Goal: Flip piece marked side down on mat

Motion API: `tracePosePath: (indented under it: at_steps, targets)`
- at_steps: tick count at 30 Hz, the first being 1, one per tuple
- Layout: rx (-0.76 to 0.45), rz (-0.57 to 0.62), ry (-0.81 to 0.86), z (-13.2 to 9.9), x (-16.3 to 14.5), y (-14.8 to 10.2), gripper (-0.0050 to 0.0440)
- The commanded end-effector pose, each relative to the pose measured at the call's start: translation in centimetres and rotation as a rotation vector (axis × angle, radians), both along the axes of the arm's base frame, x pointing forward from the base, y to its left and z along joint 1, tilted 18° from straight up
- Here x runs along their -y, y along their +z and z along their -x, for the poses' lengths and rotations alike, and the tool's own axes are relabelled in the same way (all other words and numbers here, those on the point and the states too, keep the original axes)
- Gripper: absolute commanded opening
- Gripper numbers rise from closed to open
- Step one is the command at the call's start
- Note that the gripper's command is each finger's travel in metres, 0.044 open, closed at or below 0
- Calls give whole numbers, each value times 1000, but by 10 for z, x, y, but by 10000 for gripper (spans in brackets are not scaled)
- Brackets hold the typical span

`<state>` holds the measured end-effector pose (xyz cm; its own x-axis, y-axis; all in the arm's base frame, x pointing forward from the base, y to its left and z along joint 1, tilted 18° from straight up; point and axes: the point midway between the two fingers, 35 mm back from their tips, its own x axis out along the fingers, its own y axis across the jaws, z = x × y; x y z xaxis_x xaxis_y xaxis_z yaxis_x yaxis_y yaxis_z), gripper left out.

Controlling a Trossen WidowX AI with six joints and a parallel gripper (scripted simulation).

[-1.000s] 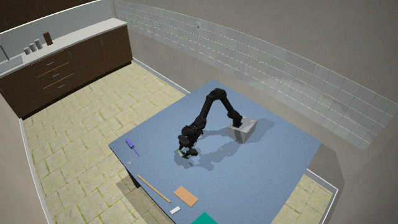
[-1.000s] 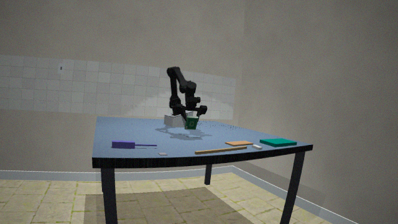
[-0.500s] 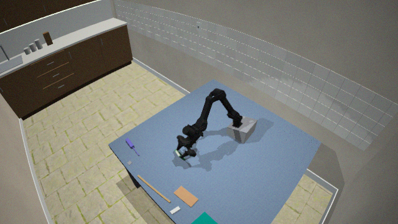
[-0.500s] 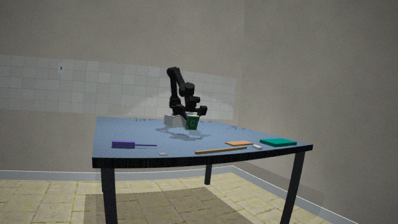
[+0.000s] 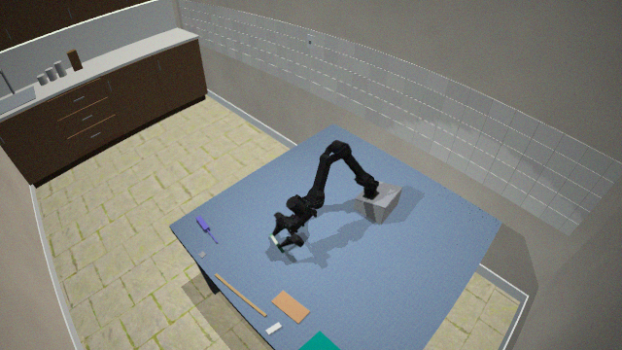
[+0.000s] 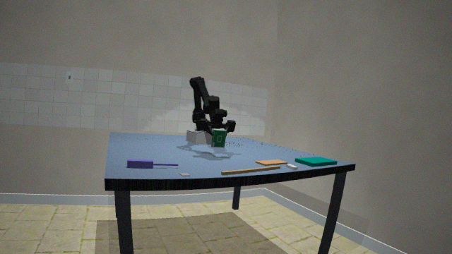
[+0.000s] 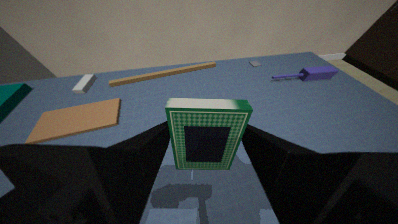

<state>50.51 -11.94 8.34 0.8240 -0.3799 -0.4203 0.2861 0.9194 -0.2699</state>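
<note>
One thing matters most here: the green piece (image 7: pixel 207 135) is pinched between the two fingers of the pincer (image 7: pixel 206 150), held upright and, judging by the shadow under it in the exterior view, lifted off the blue tabletop (image 6: pixel 148 148). Its patterned face with the dark square looks back toward the wrist camera.

The main risk, as I judge it, is a release from this height: the piece would topple on its own, which counts as a flick, not a guided turn, and it could land on either face. A second risk is lowering too steeply, so a corner catches and the piece twists out from the fingers. A third is tipping it toward the grey base block (image 5: pixel 384 199), though that stands well apart.

Room is generous. The purple tool (image 5: pixel 206 228), the wooden strip (image 5: pixel 240 295), the tan sheet (image 5: pixel 290 306), the small white block (image 5: pixel 273 329) and the teal slab (image 6: pixel 316 161) all lie near the front edge, well apart from the piece. The nearest tabletop edge is on the purple tool's side.
</note>
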Motion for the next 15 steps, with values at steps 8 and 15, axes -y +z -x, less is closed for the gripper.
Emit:
tracePosePath:
  at_steps: [8,15]
  targets:
    - [70,27,27,-7,2,-1,0]
    - [153,58,58,-15,5,-2,0]
